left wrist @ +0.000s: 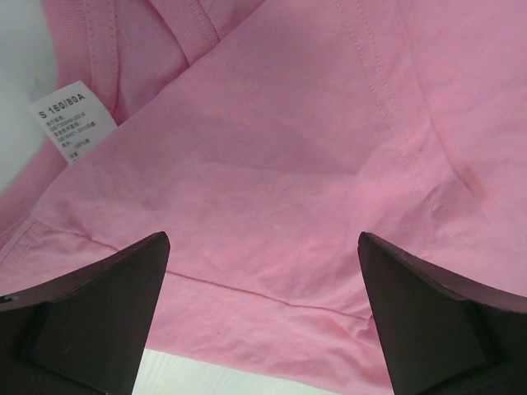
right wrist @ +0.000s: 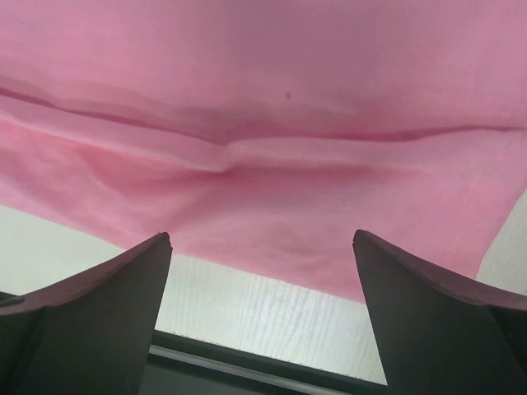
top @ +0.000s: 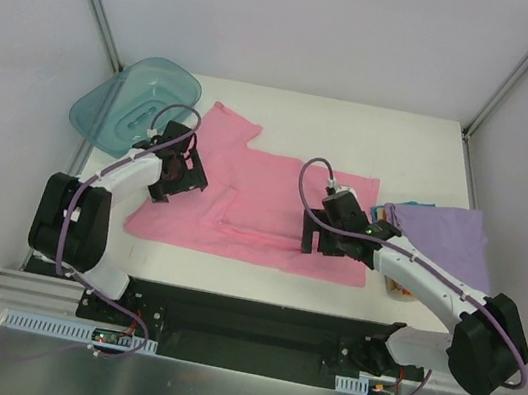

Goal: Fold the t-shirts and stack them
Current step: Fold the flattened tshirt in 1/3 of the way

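We read "S 160/80A" on the pink t-shirt (top: 265,193) at its white neck label (left wrist: 72,121). Over that shirt, our left gripper (left wrist: 263,239) and right gripper (right wrist: 262,239) hover with jaws spread wide, holding nothing.

- A white neck label (left wrist: 72,121), sewn at the collar of the pink t-shirt (left wrist: 288,164), reads "S 160/80A" in dark print on its top line; it shows in the left wrist view.
- The smaller printed lines beneath that size mark are too fine to read.
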